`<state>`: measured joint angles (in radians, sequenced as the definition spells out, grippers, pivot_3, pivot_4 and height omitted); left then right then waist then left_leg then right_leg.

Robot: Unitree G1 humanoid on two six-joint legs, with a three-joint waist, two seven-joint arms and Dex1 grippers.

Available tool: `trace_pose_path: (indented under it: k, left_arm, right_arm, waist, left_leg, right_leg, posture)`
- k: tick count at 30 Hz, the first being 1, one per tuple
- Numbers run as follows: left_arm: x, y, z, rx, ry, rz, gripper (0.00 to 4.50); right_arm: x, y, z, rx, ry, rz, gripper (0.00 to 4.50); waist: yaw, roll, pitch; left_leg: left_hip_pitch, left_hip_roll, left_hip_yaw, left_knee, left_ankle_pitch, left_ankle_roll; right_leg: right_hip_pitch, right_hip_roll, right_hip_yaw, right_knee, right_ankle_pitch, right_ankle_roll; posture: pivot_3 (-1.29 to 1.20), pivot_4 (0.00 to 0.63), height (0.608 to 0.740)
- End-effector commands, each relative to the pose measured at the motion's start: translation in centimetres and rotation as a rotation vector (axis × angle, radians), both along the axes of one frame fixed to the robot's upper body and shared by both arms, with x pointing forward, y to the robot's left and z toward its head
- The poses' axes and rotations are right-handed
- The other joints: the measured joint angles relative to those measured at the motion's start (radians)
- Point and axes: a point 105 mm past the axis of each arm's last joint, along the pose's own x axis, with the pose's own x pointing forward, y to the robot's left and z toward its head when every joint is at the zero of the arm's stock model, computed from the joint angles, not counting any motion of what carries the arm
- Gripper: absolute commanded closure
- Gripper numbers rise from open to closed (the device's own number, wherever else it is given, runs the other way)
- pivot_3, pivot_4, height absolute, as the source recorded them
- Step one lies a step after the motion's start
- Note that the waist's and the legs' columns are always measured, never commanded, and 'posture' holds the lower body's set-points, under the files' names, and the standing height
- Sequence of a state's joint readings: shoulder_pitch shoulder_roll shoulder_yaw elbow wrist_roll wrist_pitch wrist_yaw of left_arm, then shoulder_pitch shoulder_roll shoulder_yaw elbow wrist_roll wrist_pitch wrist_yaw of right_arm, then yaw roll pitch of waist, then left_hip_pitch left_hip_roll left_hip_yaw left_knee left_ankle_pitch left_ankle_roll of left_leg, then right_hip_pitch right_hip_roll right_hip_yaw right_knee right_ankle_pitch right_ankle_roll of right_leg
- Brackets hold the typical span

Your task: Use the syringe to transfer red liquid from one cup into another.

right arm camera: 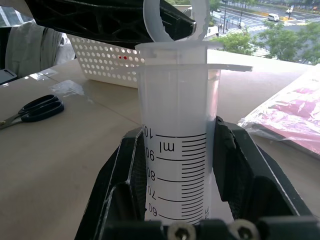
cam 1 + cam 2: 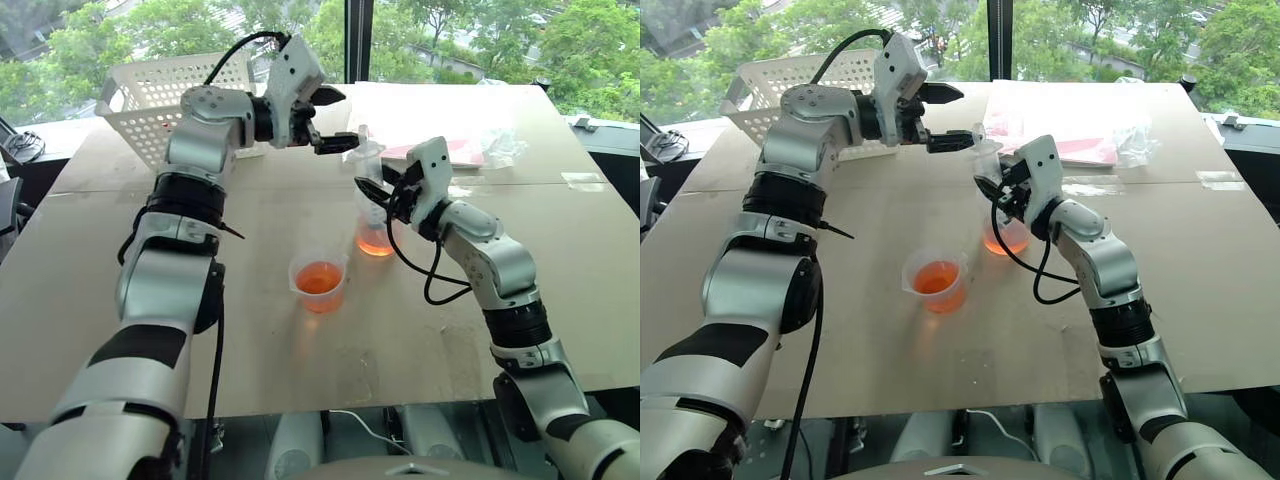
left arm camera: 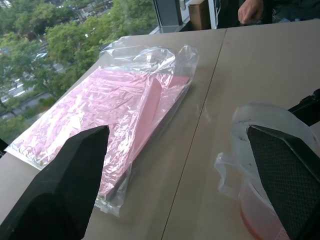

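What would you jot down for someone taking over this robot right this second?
Right end effector: shut on the syringe, held upright in the taller cup.
Left end effector: open, beside the plunger's ring top, not gripping.
Both cups stand on the table; the smaller cup already holds red liquid.
Left: probably grip the plunger, draw, carry to the smaller cup, empty.

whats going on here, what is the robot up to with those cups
The right gripper is shut on the syringe, holding it upright in the taller cup, which has red liquid at its bottom. The left gripper is open beside the syringe's top, seemingly lining up on the plunger. The shorter cup, also holding red liquid, stands apart, nearer the robot. A white basket and a pink bag lie further back.
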<state>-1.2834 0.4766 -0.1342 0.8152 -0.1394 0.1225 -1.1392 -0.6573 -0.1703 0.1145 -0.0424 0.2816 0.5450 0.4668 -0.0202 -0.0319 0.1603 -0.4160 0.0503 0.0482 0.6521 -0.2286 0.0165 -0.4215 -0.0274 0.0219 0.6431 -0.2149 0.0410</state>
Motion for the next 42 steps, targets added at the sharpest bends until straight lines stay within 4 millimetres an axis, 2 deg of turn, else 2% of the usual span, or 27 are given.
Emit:
trace_pose_path:
  k: [1,3,4,6,8,9,10,11,13,14,18,42]
  left_arm:
    - [0.1,-1.3,1.2,0.01,-0.076,-0.026,0.0]
    - [0.0,-1.6,1.1,0.017,-0.085,-0.046,0.0]
    - [-0.3,-1.9,1.0,0.019,-0.082,-0.075,0.52]
    - [-0.5,-2.2,0.9,0.026,-0.079,-0.106,1.13]
    - [-0.4,-2.2,0.8,0.027,-0.077,-0.104,2.07]
    - [-0.4,-2.1,0.6,0.033,-0.075,-0.104,2.81]
    - [-0.3,-2.0,0.5,0.039,-0.075,-0.103,3.23]
    - [-0.3,-2.0,0.3,0.044,-0.077,-0.105,3.5]
    - [-0.4,-2.0,0.2,0.046,-0.076,-0.12,4.33]
    - [-0.5,-2.1,0.2,0.045,-0.075,-0.126,4.5]
    - [-0.5,-2.0,0.1,0.046,-0.079,-0.126,4.5]
    - [0.8,-0.2,3.8,-0.041,-0.173,0.012,4.5]
  right_arm:
    - [-0.1,0.5,0.7,0.0,-0.009,0.037,3.06]
    - [-0.1,0.6,0.7,-0.004,-0.005,0.045,3.06]
    - [-0.1,0.7,0.7,-0.006,0.0,0.05,3.06]
    - [-0.2,0.8,0.7,-0.011,0.012,0.062,3.06]
    - [-0.2,0.9,0.8,-0.01,0.025,0.073,3.06]
    - [-0.2,0.9,0.8,-0.014,0.03,0.078,3.06]
    - [-0.3,0.9,0.8,-0.019,0.035,0.083,3.06]
    - [-0.3,0.9,0.9,-0.021,0.039,0.086,3.06]
    - [-0.3,0.9,0.9,-0.025,0.045,0.091,3.08]
    - [-0.3,0.9,0.9,-0.026,0.047,0.093,3.08]
    - [-0.3,0.9,0.9,-0.032,0.053,0.101,3.08]
    - [-1.2,2.3,0.3,-0.033,0.086,0.159,3.09]
  waist:
    - [0.001,0.0,0.0]
    - [0.003,0.0,0.0]
    - [0.003,0.0,0.0]
    - [0.003,0.0,0.0]
    - [0.003,0.0,0.0]
    - [0.002,0.0,0.0]
    - [0.002,0.0,0.0]
    - [0.002,0.0,0.0]
    - [0.002,0.0,0.0]
    - [0.002,0.0,0.0]
    - [0.002,0.0,0.0]
    - [0.002,0.0,0.0]
  left_leg:
    - [0.0,0.0,0.0,0.0,0.0,0.0]
    - [0.0,0.0,0.0,0.0,0.0,0.0]
    - [0.0,0.0,0.0,0.0,0.0,0.0]
    - [0.0,0.0,0.0,0.0,0.0,0.0]
    - [0.0,0.0,0.0,0.0,0.0,0.0]
    - [0.0,0.0,0.0,0.0,0.0,0.0]
    - [0.0,0.0,0.0,0.0,0.0,0.0]
    - [0.0,0.0,0.0,0.0,0.0,0.0]
    - [0.0,0.0,0.0,0.0,0.0,0.0]
    - [-0.001,0.0,0.0,0.0,0.0,0.0]
    - [-0.001,0.0,0.0,0.0,0.0,0.0]
    - [-0.001,0.0,0.0,0.0,0.0,0.0]
  right_leg:
    - [0.0,0.0,0.0,0.0,0.0,0.0]
    - [0.0,0.0,0.0,0.0,0.0,0.0]
    - [0.0,0.0,0.0,0.0,0.0,0.0]
    - [0.0,0.0,0.0,0.0,0.0,0.0]
    - [0.0,0.0,0.0,0.0,0.0,0.0]
    - [0.0,0.0,0.0,0.0,0.0,0.0]
    - [0.0,0.0,0.0,0.0,0.0,0.0]
    - [0.0,0.0,0.0,0.0,0.0,0.0]
    - [0.0,0.0,0.0,0.0,0.0,0.0]
    - [0.0,0.0,0.0,0.0,0.0,0.0]
    - [0.0,0.0,0.0,0.0,0.0,0.0]
    - [0.0,0.0,0.0,0.0,0.0,0.0]
  posture:
    - [0.0,0.15,0.74]
    - [0.0,0.15,0.74]
    - [0.0,0.15,0.74]
    - [0.0,0.15,0.74]
    - [0.0,0.15,0.74]
    - [0.0,0.15,0.74]
    - [0.0,0.15,0.74]
    - [0.0,0.15,0.74]
    - [0.0,0.15,0.74]
    - [0.0,0.15,0.74]
    - [0.0,0.15,0.74]
    - [0.0,0.15,0.74]
